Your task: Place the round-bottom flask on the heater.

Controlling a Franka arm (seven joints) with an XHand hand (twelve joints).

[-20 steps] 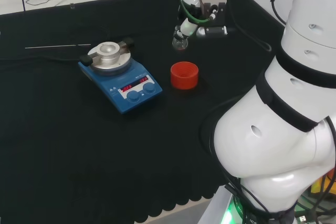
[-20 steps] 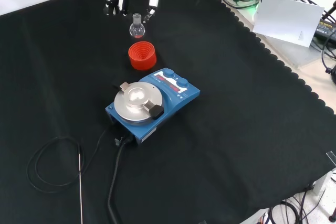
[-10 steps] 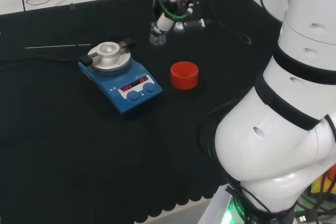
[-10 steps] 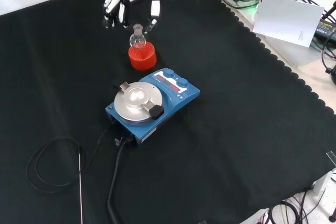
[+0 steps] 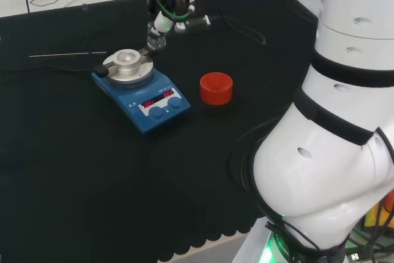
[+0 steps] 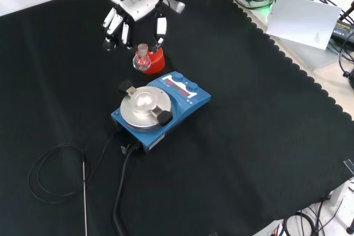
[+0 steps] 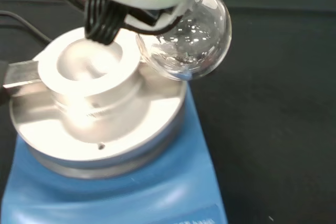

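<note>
Your hand (image 6: 130, 4) is pinching the neck of the flask (image 5: 156, 40), which hangs in the air just beside the heater (image 5: 141, 93), close to its metal block (image 7: 86, 85) but not yet over the hollow. In the front view the bulb sits in front of the red stand (image 6: 155, 61). To do this step well, carry the flask sideways until the bulb is centred above the hollow, keep the neck upright, then lower straight down until the glass is cradled before you let go. Avoid clipping the block's rim. The heater's red display glows, but no writing can be read.
</note>
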